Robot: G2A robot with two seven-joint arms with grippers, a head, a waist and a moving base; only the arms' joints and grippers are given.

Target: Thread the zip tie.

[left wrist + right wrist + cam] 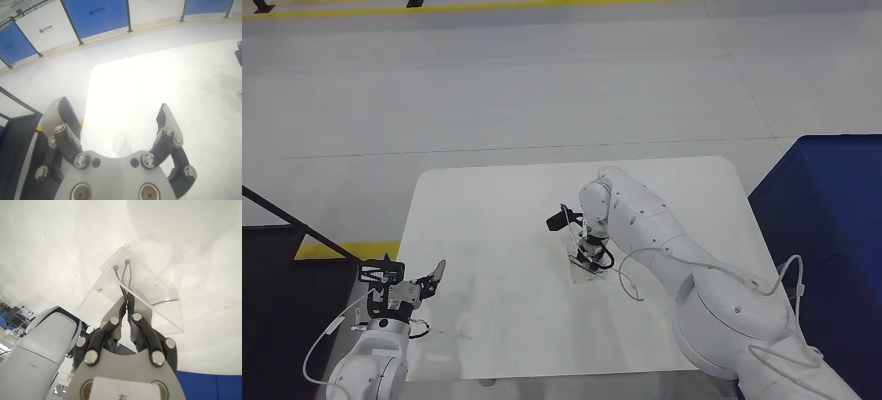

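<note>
The black zip tie (130,275) is sitting at a clear plastic stand (160,289) near the middle of the tabletop (492,200). The right gripper (127,298) is squeezing its strap between its fingers (118,308). The left gripper (115,113) is hanging over the tabletop's edge, well apart, with its fingers (69,115) wide apart.

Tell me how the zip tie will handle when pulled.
Probably floppy: the zip tie bends in a thin loop past the shut right gripper. So thin, likely very light. The clear stand holding it might slide or tip if tugged.
</note>
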